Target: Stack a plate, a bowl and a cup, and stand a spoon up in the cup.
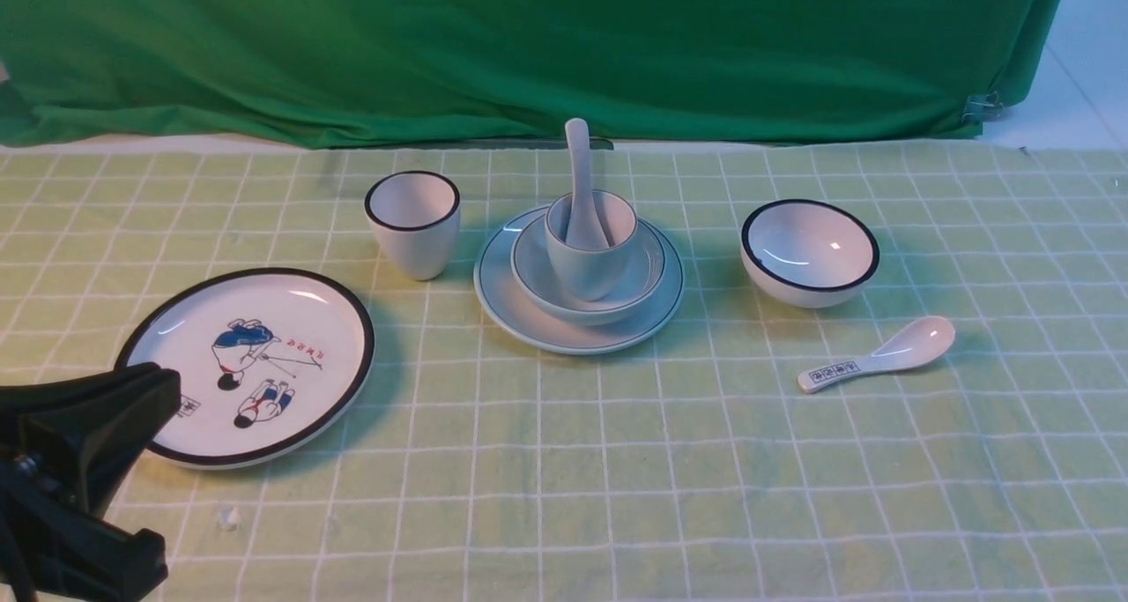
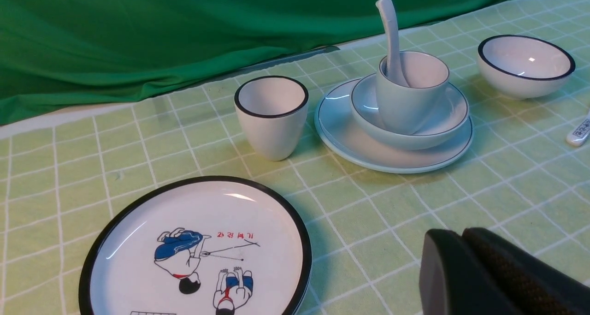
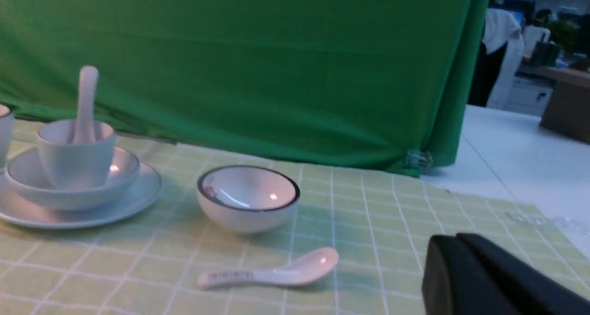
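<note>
Seemingly finished: on the plate (image 1: 520, 313) sits the bowl (image 1: 645, 267), the cup (image 1: 583, 274) inside it, the spoon (image 1: 577, 161) standing in the cup. The left gripper (image 1: 159, 395) and right gripper (image 3: 442, 264) are closed, empty, well apart from the plate. I'd keep both clear of that tall spoon.

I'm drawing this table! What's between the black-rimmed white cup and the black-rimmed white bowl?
In the front view, a stack: pale blue-grey round plate, matching wide bowl, handleless cup, and a pale ceramic spoon standing inside.
</note>
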